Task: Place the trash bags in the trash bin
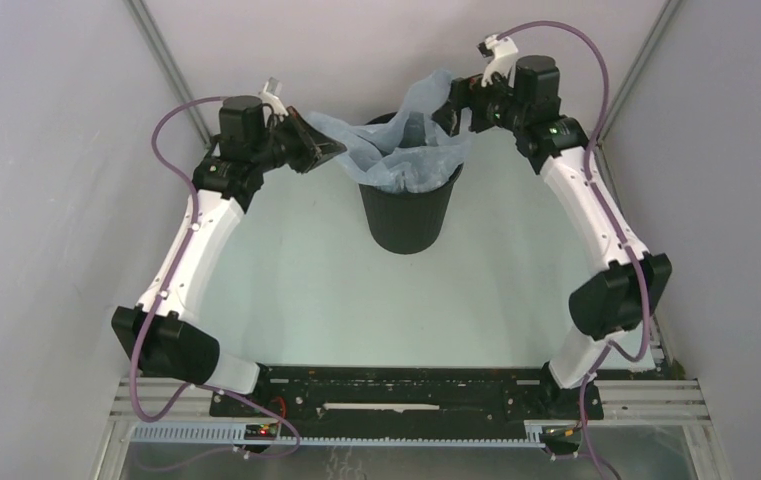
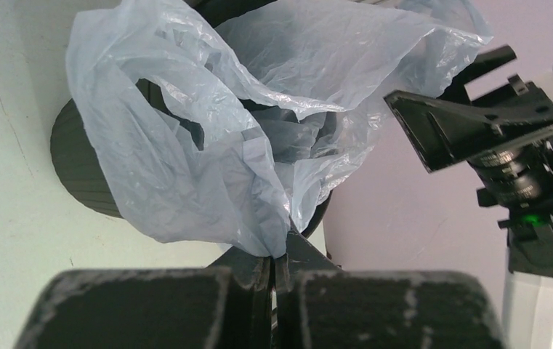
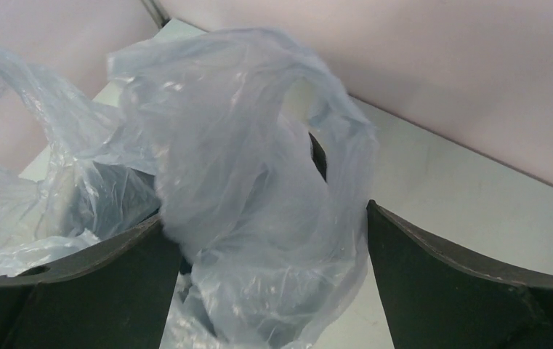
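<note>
A pale blue translucent trash bag (image 1: 406,150) hangs in and over the mouth of the black trash bin (image 1: 406,215) at the back middle of the table. My left gripper (image 1: 331,150) is shut on the bag's left edge and holds it out beyond the rim; the pinch shows in the left wrist view (image 2: 282,258). My right gripper (image 1: 456,110) is open at the bin's right rear. In the right wrist view the bag (image 3: 251,196) bulges between the spread fingers (image 3: 462,291) of my right gripper (image 3: 269,240). The bag (image 2: 208,145) covers most of the bin (image 2: 77,167).
Grey walls close in the table (image 1: 306,290) at the back and both sides. The right arm's wrist (image 2: 520,145) shows close beyond the bin in the left wrist view. A black rail (image 1: 406,385) runs along the near edge between the arm bases.
</note>
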`<state>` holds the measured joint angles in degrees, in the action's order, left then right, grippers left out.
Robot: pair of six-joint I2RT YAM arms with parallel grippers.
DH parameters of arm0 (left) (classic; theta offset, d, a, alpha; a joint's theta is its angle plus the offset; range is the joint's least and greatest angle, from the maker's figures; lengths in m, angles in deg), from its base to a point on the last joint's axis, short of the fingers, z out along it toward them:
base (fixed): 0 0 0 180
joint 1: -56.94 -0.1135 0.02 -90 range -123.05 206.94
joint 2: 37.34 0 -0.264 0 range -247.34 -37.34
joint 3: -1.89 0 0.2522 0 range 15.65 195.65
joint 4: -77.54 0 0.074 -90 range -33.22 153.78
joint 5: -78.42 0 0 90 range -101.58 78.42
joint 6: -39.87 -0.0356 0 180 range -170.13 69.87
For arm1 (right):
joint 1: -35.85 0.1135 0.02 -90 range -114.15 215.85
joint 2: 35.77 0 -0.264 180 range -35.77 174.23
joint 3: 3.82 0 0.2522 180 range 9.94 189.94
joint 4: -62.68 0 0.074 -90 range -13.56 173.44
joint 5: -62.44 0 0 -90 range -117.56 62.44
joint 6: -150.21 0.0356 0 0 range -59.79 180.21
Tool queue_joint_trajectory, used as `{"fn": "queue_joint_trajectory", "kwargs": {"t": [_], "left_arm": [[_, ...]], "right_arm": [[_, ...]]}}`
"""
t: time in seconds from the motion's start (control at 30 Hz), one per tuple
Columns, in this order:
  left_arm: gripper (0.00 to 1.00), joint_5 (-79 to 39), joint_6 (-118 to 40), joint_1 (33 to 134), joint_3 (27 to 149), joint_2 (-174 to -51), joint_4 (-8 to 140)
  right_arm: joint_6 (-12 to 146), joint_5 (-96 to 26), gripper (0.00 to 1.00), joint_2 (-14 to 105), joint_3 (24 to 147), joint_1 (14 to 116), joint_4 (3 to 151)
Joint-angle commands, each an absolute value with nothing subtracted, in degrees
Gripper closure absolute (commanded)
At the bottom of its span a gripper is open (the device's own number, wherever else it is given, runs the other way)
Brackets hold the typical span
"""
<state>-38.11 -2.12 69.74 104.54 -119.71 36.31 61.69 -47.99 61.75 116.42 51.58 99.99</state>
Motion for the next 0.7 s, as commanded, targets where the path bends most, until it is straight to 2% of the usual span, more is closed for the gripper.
{"fn": "queue_joint_trajectory", "kwargs": {"t": [0.0, 0.1, 0.17, 0.23, 0.33, 0.4, 0.53, 0.67], "left_arm": [[1.00, -37.9, -2.7, 70.0, 105.2, -117.8, 35.2], [1.00, -37.7, -3.0, 70.1, 104.7, -117.8, 35.0], [1.00, -37.2, -3.4, 70.0, 104.5, -117.6, 34.6], [1.00, -36.7, -4.3, 70.0, 105.0, -117.5, 33.7], [1.00, -36.2, -5.6, 69.8, 105.8, -117.4, 32.5], [1.00, -35.7, -6.1, 69.6, 105.9, -117.3, 32.1], [1.00, -35.2, -7.2, 68.5, 105.1, -117.7, 31.8], [1.00, -36.1, -7.5, 66.8, 105.5, -120.1, 31.6]], "right_arm": [[59.9, -56.5, 0.01, 64.6, 121.0, 51.6, 94.5], [63.2, -52.2, 0.02, 65.6, 120.4, 52.7, 92.8], [66.7, -51.9, 0.10, 66.0, 120.3, 52.8, 92.3], [70.8, -50.3, 0.24, 65.6, 119.4, 53.0, 92.8], [77.6, -47.5, 0.55, 64.2, 119.0, 52.8, 97.0], [81.9, -44.5, 0.66, 63.1, 119.7, 52.5, 102.6], [90.3, -40.1, 0.70, 60.9, 118.5, 51.2, 112.3], [89.2, -35.3, 0.69, 59.7, 115.9, 50.9, 114.0]]}}
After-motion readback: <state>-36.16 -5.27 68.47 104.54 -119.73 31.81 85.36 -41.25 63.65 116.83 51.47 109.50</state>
